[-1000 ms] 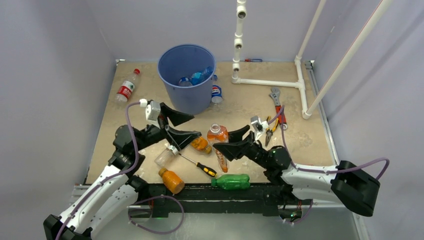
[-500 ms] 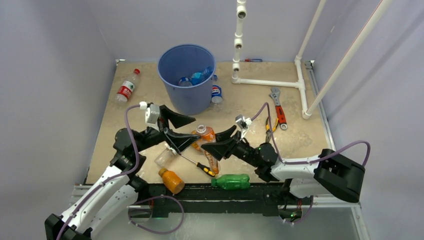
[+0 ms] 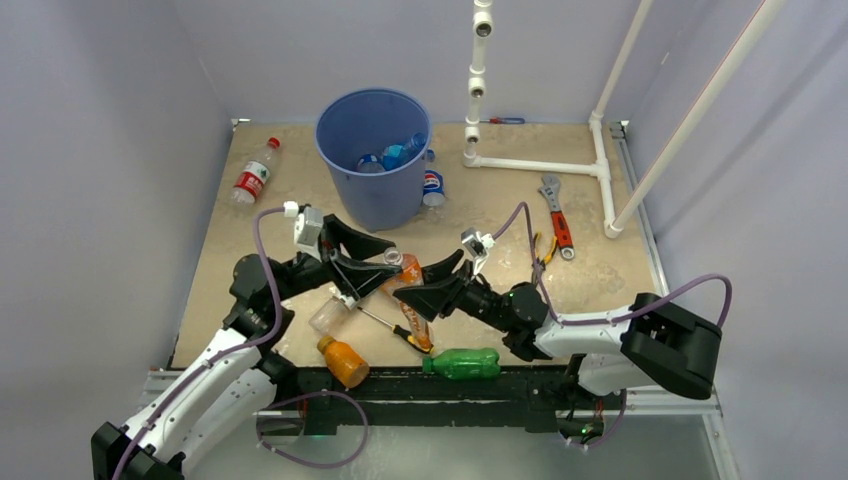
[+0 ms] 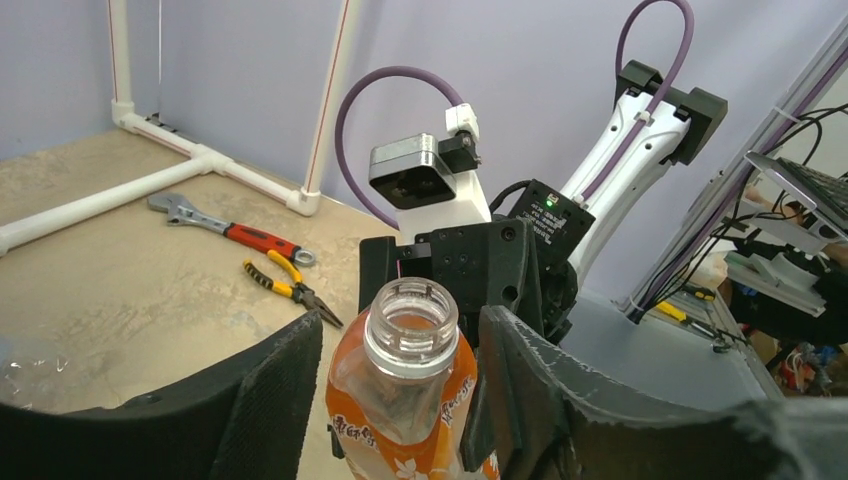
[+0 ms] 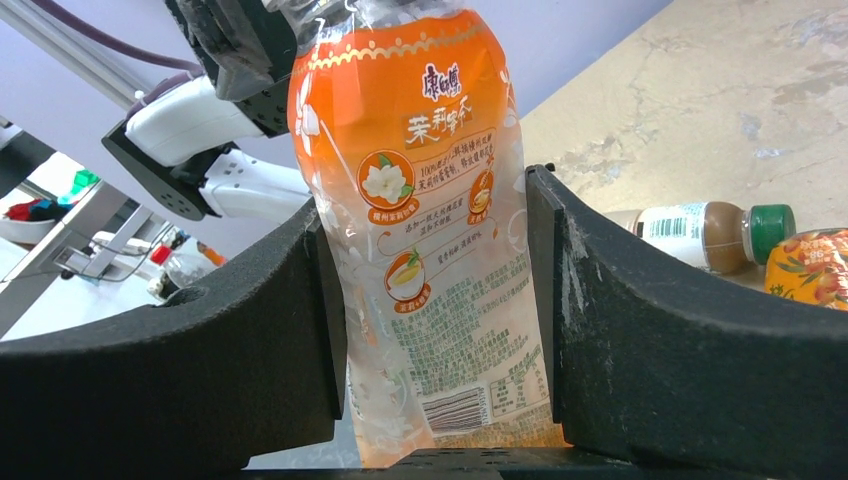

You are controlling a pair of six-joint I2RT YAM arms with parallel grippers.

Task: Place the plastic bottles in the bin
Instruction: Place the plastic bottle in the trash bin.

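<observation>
The orange bottle (image 5: 420, 150) is now brought across to the left gripper (image 4: 400, 335).
The right gripper (image 5: 435, 260) clamps its body; left jaws have narrowed around the neck, grip unclear.

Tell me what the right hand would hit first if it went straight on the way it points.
Probably the left hand, right ahead at the neck of the orange bottle that the right hand holds; the gap between them is hard to judge.
</observation>
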